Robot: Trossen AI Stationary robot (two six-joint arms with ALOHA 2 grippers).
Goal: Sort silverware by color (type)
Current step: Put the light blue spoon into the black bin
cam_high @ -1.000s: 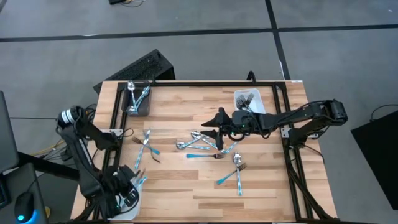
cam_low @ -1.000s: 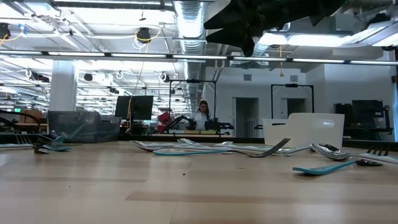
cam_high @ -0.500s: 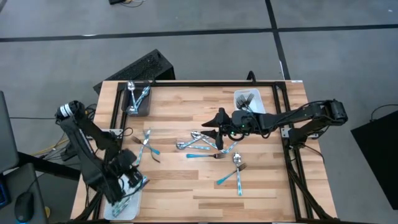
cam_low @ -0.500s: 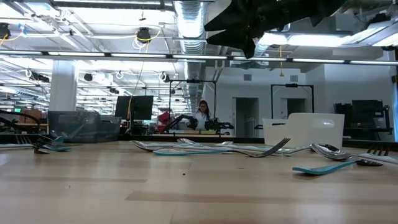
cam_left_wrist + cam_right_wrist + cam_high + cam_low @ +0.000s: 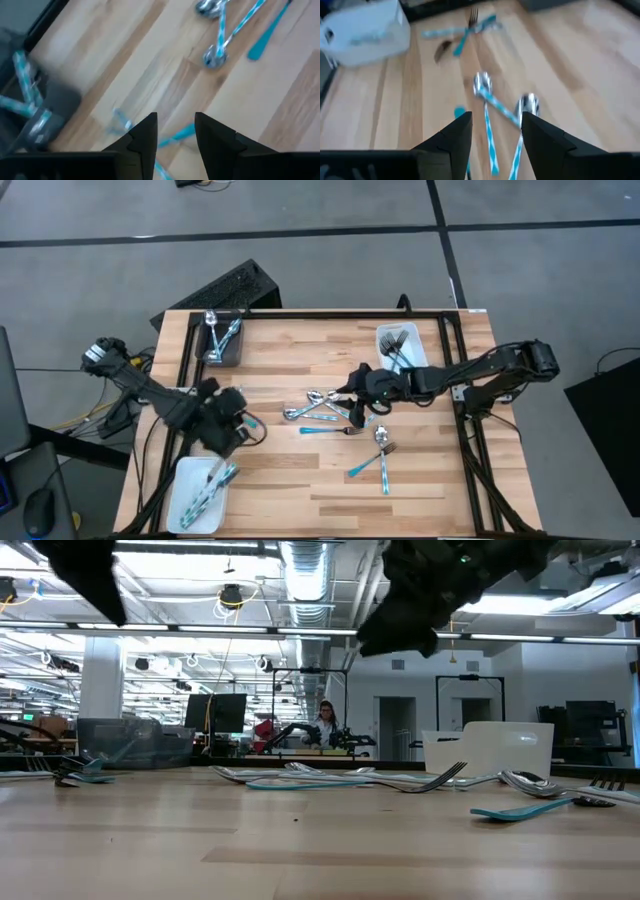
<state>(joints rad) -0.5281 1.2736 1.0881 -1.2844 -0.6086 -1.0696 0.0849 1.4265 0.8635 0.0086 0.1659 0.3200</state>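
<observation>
While both tools hover parted, silverware [image 5: 345, 430] lies beneath the right tool [image 5: 352, 392].

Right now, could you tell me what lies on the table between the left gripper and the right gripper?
In the high view, bare wood follows the left gripper; then a cluster of teal-handled spoons lies just short of the right gripper.

both wrist views smear the teal-handled silverware [image 5: 487, 107]; the dark grey bin [image 5: 30, 117] is blurred and cut off.
</observation>
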